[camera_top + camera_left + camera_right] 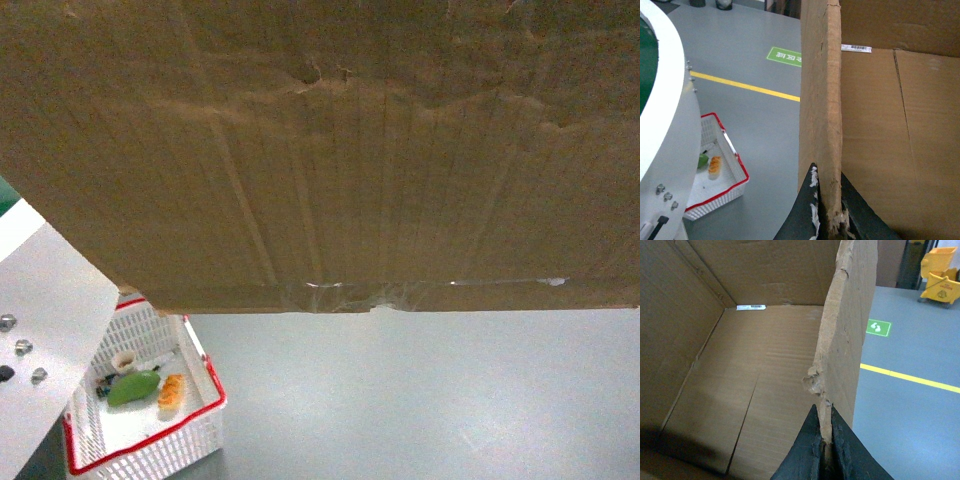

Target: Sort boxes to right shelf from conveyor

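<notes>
Holding the large brown corrugated cardboard box (pixel 320 150) aloft, I have left pincer (pixel 829 210) and right pincer (pixel 824 440) each clamped on opposite ragged walls; that torn rim could rip free.

Matt, ribbed brown cardboard box (pixel 320 150) with glossy clear tape (pixel 330 292); smooth grey floor (pixel 430 400); white plastic basket (pixel 150 440).

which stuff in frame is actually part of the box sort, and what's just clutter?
Part of the job:
- cardboard box, open and empty inside
- left gripper, clamped on the box's left wall
- right gripper, clamped on the box's right wall
- conveyor, white housing at left

Just lying about:
- white basket with red rim on the floor, small items inside
- yellow mop bucket
- green floor signs
</notes>
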### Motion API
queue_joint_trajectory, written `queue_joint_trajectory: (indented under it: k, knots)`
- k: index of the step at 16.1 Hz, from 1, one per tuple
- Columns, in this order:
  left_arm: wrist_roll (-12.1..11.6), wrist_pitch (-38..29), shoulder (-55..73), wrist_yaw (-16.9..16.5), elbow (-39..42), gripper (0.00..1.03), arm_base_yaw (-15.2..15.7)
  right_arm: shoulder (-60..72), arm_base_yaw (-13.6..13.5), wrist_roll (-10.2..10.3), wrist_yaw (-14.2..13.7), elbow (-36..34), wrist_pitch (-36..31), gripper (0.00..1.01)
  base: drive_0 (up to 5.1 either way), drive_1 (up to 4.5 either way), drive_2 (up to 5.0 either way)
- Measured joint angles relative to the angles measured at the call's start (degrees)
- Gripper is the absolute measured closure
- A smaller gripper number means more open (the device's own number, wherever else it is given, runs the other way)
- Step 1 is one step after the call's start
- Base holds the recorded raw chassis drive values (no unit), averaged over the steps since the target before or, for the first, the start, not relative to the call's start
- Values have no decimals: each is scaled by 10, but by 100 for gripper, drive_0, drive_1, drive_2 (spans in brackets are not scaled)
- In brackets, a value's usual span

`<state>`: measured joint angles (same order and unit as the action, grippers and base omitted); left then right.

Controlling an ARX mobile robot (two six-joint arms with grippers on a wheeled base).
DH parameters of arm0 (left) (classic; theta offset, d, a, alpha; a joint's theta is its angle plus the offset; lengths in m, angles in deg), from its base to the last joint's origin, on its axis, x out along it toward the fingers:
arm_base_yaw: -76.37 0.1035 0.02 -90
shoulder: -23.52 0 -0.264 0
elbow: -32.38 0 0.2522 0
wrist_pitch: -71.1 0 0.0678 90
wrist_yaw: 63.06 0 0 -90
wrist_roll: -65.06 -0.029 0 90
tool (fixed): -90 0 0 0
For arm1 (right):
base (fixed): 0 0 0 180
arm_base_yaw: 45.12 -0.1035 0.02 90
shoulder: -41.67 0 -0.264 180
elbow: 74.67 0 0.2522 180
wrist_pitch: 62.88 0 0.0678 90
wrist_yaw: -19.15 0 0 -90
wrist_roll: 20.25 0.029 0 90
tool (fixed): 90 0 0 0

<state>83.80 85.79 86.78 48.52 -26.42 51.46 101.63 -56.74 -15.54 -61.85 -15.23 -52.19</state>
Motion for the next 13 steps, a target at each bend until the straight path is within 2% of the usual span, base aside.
queue_joint_trajectory:
  k: [13]
  knots:
    - [0,0,0,0,0,100,0,0,0,0,0,0,0,99,-120,-120,-120]
